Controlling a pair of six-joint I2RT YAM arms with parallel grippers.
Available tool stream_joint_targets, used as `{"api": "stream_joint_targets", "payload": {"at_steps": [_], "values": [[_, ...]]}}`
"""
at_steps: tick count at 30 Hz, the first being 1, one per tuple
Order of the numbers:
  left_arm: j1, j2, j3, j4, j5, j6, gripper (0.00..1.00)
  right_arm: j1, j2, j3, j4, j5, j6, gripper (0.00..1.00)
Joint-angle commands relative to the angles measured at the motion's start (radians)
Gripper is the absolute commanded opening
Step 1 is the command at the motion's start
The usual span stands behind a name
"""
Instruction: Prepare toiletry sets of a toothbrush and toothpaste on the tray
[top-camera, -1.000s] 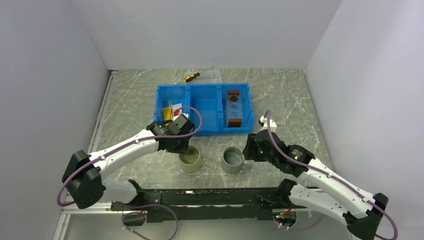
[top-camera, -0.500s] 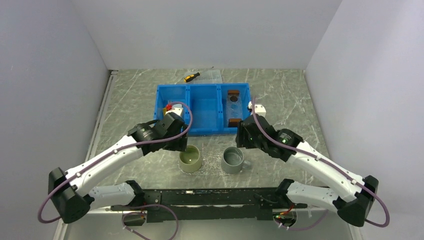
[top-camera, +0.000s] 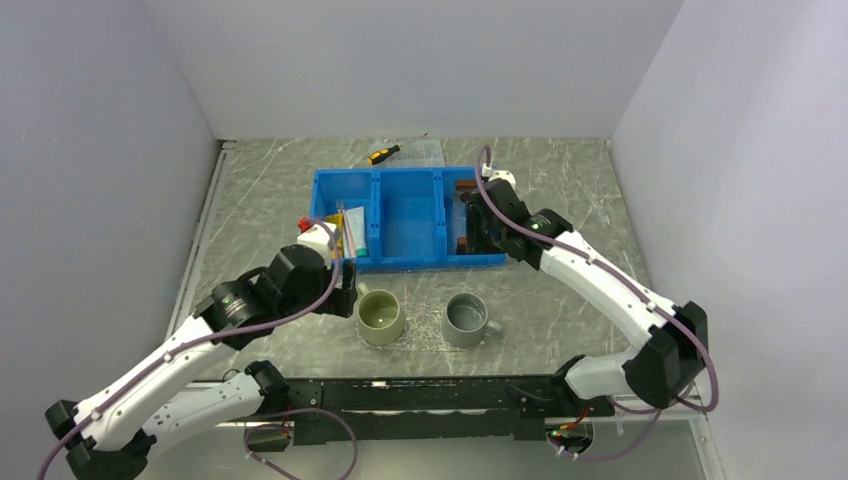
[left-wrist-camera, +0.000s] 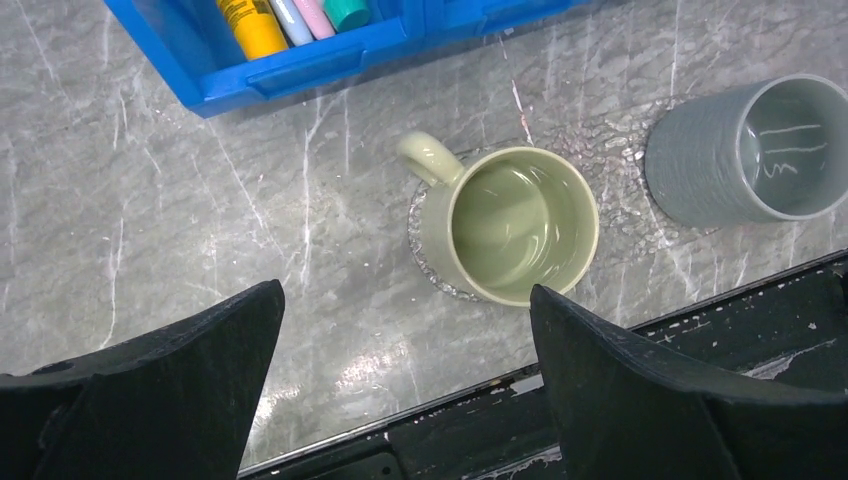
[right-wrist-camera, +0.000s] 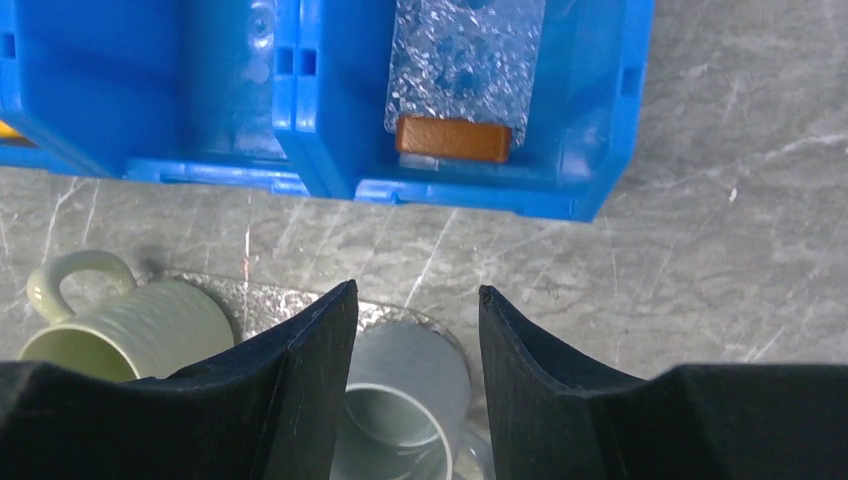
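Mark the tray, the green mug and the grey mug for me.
tray (right-wrist-camera: 465, 70), right wrist view, on its bare clear floor.
green mug (left-wrist-camera: 510, 225), left wrist view, on its inside bottom.
grey mug (left-wrist-camera: 746, 150), left wrist view, at its rim.

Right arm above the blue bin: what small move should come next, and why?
Probably lower the right gripper onto the near wooden handle of the tray and close. Its jaws stand apart and empty, with that handle just ahead of them. The tray lies inside the blue bin, so it likely has to come out first.
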Motion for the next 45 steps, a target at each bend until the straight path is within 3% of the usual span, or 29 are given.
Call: {"api": "stream_joint_targets", "payload": {"at_steps": [1,24,45], "values": [[-0.004,-0.107,-0.034,0.049,-0.006,0.052,0.99,-0.024,0.076,0.094,0.064,-0.040,-0.049,0.50],[-0.004,-0.494,-0.216,0.198,0.144,0.089,0.99,-0.132,0.471,0.351,0.105,-0.107,-0.083,0.47],[-0.004,-0.451,-0.196,0.172,0.182,0.118,0.99,-0.150,0.689,0.511,0.079,-0.045,-0.059,0.47]]}}
